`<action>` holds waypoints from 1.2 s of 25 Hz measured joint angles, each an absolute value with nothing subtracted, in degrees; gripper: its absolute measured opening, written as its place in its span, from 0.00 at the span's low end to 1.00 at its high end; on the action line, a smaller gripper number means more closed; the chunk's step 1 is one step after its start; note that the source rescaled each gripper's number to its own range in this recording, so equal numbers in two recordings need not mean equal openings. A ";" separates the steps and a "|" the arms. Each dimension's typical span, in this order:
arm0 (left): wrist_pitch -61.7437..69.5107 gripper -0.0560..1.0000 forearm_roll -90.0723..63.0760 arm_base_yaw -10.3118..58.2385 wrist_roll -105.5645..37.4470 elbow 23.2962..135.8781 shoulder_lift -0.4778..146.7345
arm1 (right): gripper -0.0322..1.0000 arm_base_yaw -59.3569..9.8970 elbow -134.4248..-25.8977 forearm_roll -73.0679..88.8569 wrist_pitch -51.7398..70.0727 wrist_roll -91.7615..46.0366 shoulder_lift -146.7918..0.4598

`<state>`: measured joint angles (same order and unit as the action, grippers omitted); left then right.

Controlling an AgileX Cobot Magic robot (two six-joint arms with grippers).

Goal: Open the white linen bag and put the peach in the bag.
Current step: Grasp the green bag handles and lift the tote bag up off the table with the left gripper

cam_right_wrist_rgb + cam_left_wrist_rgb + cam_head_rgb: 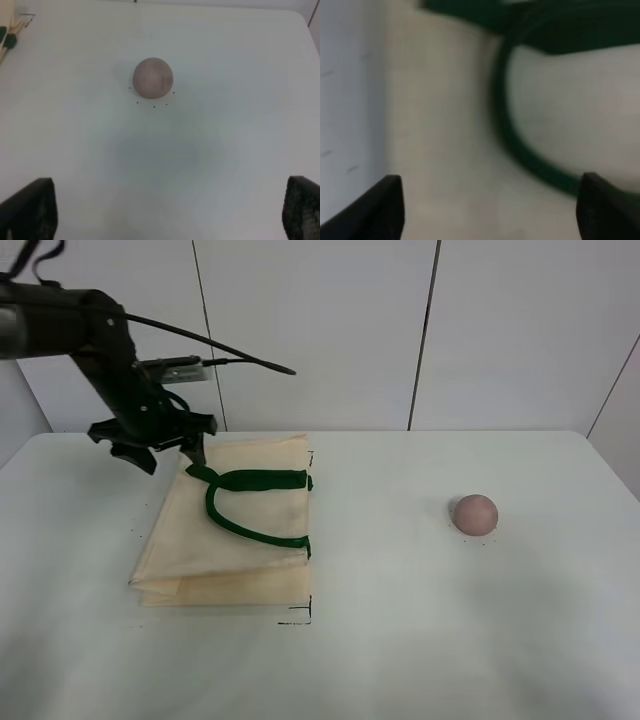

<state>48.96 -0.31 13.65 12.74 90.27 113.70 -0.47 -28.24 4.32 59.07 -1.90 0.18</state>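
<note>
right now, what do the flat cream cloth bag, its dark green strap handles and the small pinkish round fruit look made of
cream cloth bag: woven fabric, likely linen or cotton, matte, with soft folds and layered edges. dark green handles: flat fabric strap, matte, lying limp. pinkish round fruit: dull, evenly smooth skin; real or plastic, cannot tell.

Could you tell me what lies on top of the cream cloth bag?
A dark green strap handle lies looped on the cream cloth bag; the black left gripper hangs over its far corner. Its inside is covered.
</note>
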 joint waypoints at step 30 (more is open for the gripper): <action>41.99 0.93 2.25 17.64 21.41 92.96 129.75 | 1.00 -0.47 -28.24 4.32 59.07 -1.90 0.18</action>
